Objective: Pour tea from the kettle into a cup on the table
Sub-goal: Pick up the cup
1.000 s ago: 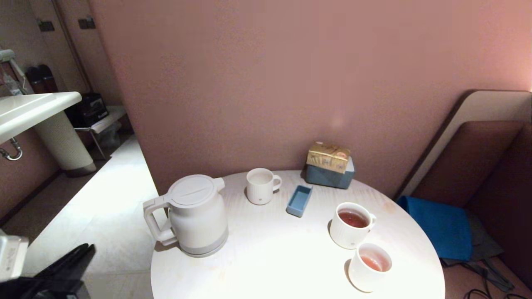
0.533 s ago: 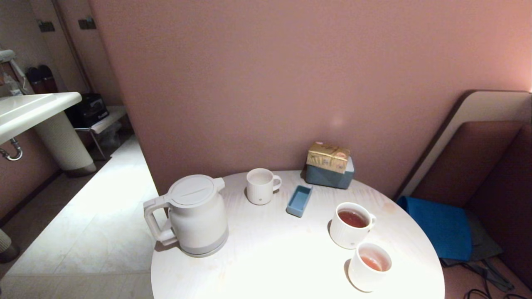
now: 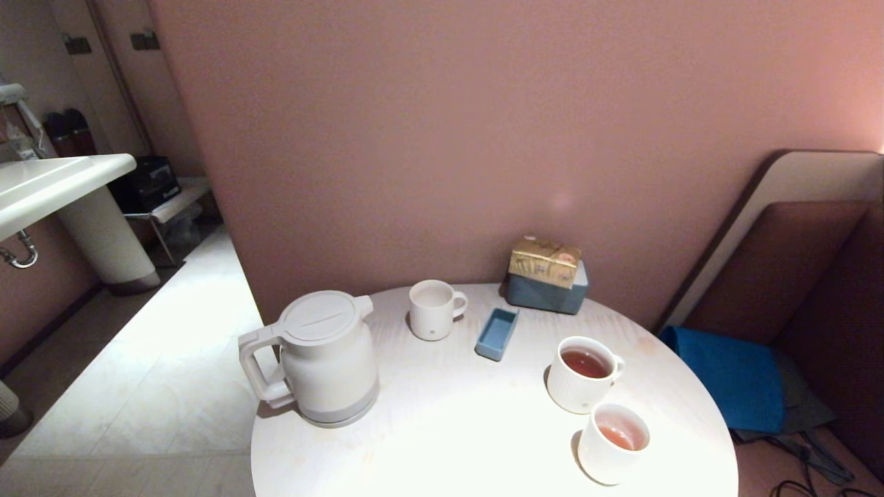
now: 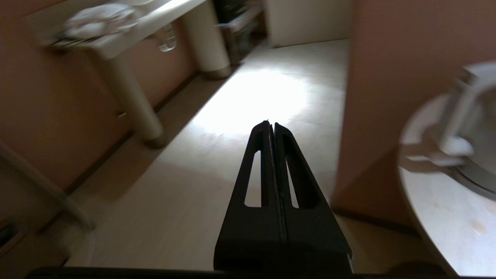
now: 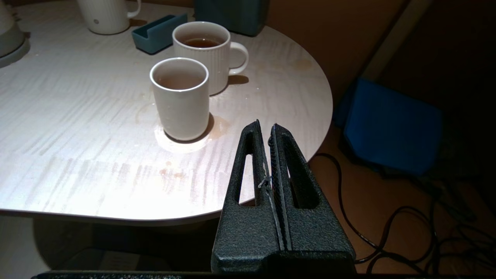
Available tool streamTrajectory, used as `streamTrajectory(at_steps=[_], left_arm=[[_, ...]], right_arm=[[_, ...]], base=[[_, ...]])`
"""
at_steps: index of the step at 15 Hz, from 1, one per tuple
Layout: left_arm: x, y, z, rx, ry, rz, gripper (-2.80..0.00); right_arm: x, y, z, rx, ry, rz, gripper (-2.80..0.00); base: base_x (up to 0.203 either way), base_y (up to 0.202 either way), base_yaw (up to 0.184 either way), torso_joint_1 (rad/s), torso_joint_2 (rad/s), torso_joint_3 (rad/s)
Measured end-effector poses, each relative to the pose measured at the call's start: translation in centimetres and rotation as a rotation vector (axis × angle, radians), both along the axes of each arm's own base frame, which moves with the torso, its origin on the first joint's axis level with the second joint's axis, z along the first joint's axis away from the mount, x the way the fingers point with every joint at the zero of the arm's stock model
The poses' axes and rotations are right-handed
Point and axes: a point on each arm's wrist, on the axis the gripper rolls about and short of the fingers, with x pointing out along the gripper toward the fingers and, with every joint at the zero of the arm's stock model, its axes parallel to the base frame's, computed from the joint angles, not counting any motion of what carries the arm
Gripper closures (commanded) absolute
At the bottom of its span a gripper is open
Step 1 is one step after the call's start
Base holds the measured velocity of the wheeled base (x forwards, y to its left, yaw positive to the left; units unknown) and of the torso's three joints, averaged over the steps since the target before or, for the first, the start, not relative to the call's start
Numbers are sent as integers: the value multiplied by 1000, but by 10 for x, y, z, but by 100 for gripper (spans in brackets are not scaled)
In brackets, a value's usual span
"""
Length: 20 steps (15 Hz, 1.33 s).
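Round pale wood-grain bench (image 3: 442,442) against a pink wall (image 3: 483,124), with a blue cushion (image 3: 732,379) on the seat off its right edge and a white sink (image 3: 48,183) well apart on the far left above the pale floor (image 3: 159,373). On the bench's left side, upright and lid shut, the cream kettle (image 3: 324,355), handle toward the left edge, touched by neither arm. Behind, near the wall, a gold-topped blue box (image 3: 549,279). In front of that, a small blue tray (image 3: 497,333), with a ribbed mug (image 3: 433,309) just left of it, its contents pale. At right, a second ribbed mug (image 3: 583,373) with tea (image 3: 585,363) in it, handle to the right. Just in front of this mug, nearest the bench's front-right edge, the plain cup (image 3: 613,442), upright, holding a shallow reddish pool. Faint wet ring on the bench around the cup's foot in the right wrist view. Off the bench's left edge, over the floor, the left gripper (image 4: 271,124), fingers (image 4: 261,155) pressed together and empty. Off the front-right edge, near the cup, the right gripper (image 5: 265,127), fingers likewise closed on nothing.
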Motion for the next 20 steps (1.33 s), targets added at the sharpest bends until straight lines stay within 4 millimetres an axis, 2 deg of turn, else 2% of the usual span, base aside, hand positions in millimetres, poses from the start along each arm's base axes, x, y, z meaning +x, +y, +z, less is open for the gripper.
streamTrajectory(at_steps=[3, 6, 9, 20], left_arm=[[-8, -5, -29, 37, 36, -260, 0], [-10, -10, -51, -9, 59, -489, 0], [-11, -10, -55, -115, 23, -487, 0], [-11, -10, -55, -120, 18, -486, 0]], right_arm=[[0, 0, 0, 0, 0, 0, 0], [0, 0, 0, 0, 0, -1, 0], [0, 0, 0, 0, 0, 0, 0], [0, 0, 0, 3, -1, -5, 0]], base=[[0, 0, 0, 0, 0, 0], [0, 0, 0, 0, 0, 0], [0, 0, 0, 0, 0, 0], [0, 0, 0, 0, 0, 0]])
